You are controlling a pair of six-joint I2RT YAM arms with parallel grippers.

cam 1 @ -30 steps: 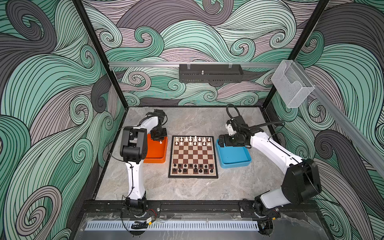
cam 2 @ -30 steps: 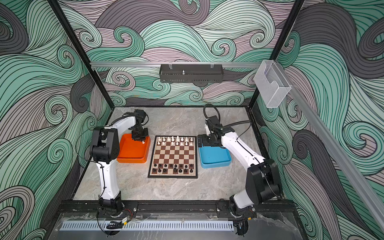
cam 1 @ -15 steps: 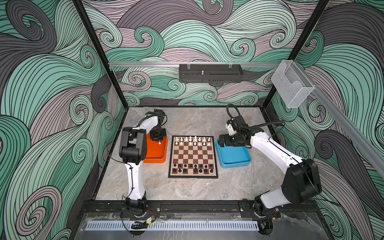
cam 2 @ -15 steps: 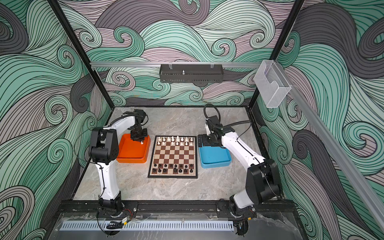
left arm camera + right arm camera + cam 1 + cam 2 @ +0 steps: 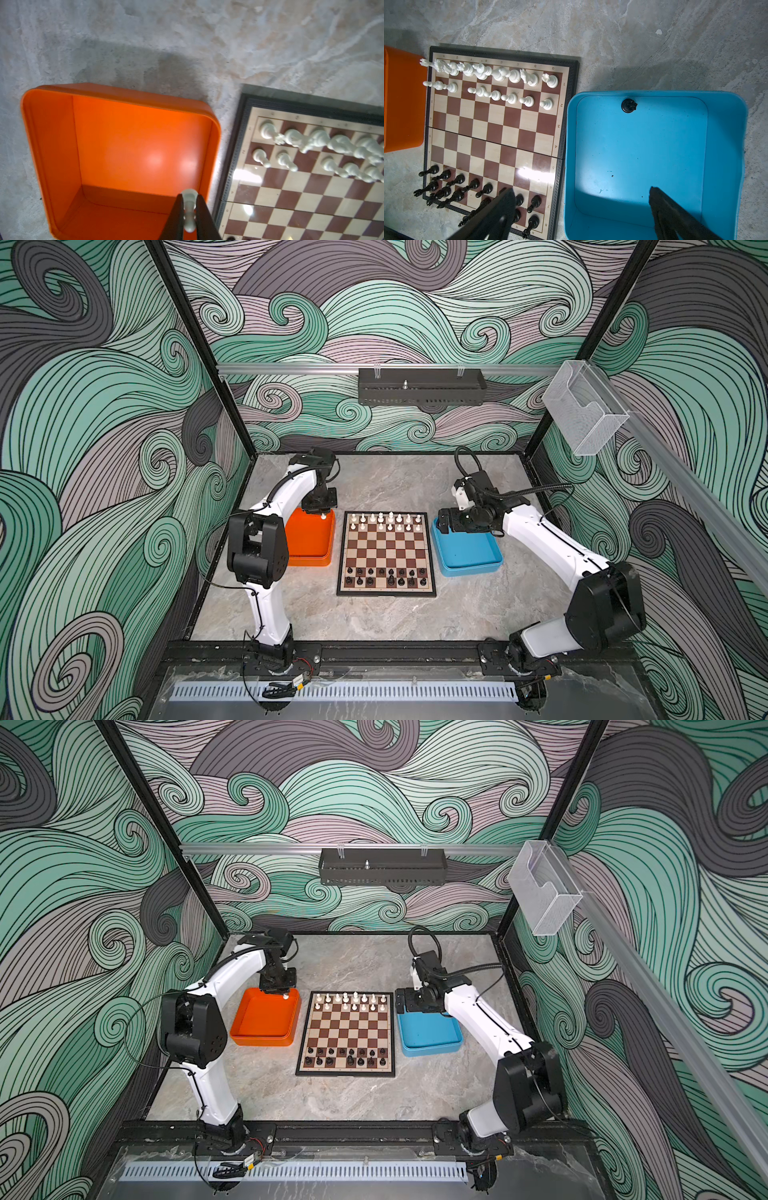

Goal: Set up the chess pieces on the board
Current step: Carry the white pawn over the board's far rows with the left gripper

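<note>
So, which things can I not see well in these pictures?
Right wrist view: a finger of the right gripper covers some black chess pieces.
Both top views: the right gripper hides the lone black piece in the blue tray; its kind is unclear.
Left wrist view: the edge cuts off most of the board.

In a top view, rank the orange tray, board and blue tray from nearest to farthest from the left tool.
1. The orange tray, just under the left tool.
2. The board, centre, beside that tray.
3. The blue tray, right of the board.
</note>
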